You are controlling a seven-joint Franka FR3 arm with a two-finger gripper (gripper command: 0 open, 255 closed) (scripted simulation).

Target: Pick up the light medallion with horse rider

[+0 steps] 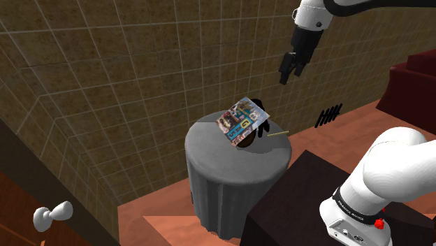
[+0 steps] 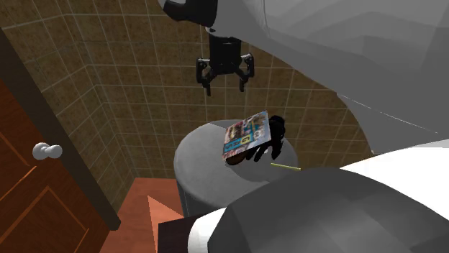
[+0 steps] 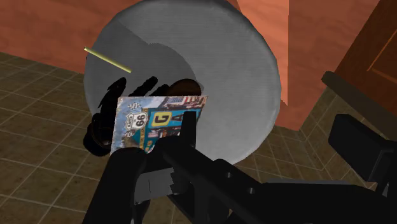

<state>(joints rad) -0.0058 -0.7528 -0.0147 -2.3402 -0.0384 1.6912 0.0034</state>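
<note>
While my black gripper hung wide over the round grey table | brown disc under colourful card, likely target, wanted side entry.

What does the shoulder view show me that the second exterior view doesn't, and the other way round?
The shoulder view adds more of the dark stand, a dark red piece of furniture and a set of black slats. The second exterior view adds the gripper face-on, fingers apart, and the door's wooden panels. Both share the round grey table, the colourful card, a thin yellow stick and a pale door knob.
</note>
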